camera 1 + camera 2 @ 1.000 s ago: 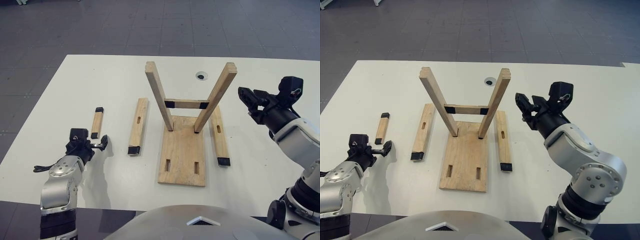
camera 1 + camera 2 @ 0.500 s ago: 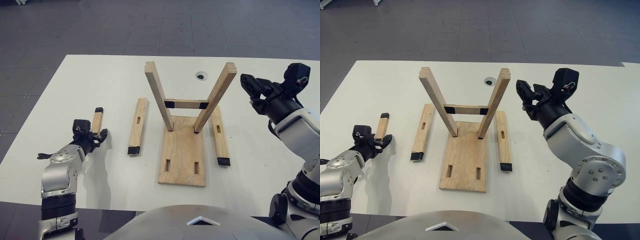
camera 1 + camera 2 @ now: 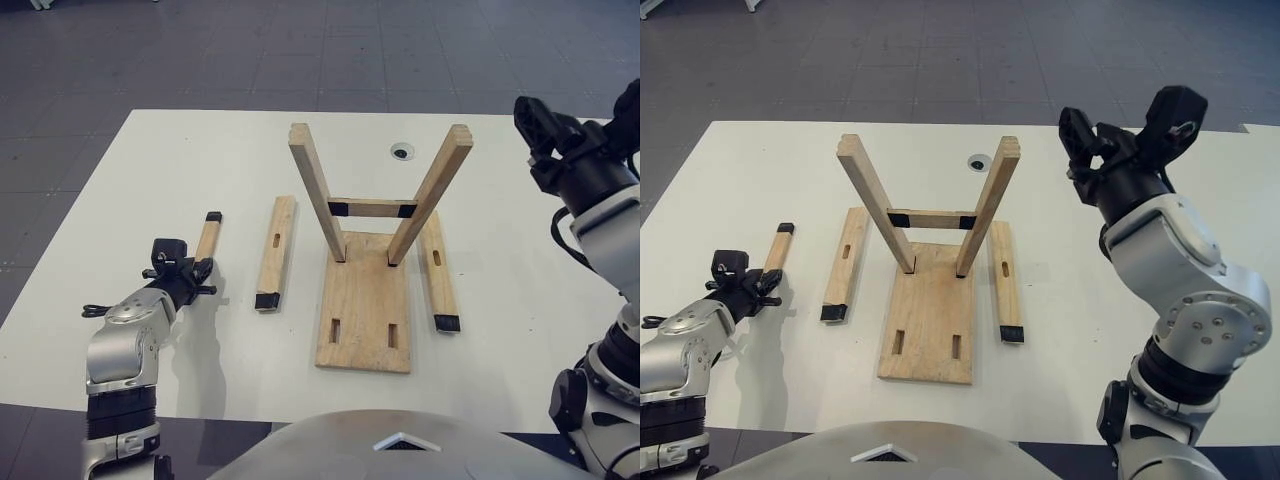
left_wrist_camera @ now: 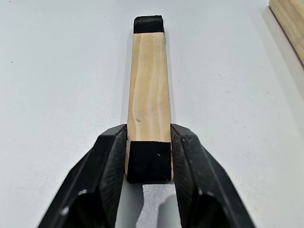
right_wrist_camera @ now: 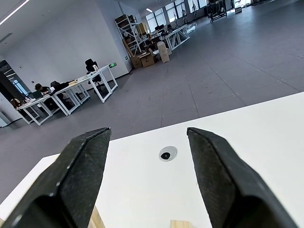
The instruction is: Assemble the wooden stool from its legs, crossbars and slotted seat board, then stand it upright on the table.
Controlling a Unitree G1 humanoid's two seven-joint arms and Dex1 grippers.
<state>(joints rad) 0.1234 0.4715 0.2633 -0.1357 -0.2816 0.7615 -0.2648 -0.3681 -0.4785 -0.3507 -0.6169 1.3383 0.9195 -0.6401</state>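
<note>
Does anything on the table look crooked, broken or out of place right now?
Nothing looks broken. The two standing legs fan apart above the seat board, which may just be the design or the viewing angle. The left gripper holds the short crossbar by its black end.

The left hand [image 4: 148,145], low on an outstretched arm, clamps the black-capped end of a crossbar [image 4: 148,90]; the right hand [image 5: 148,137] is held high on a bent arm, fingers spread apart.

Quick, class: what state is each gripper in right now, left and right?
Left gripper: closed on the black-capped end of the short crossbar.
Right gripper: open, holding nothing.
</note>
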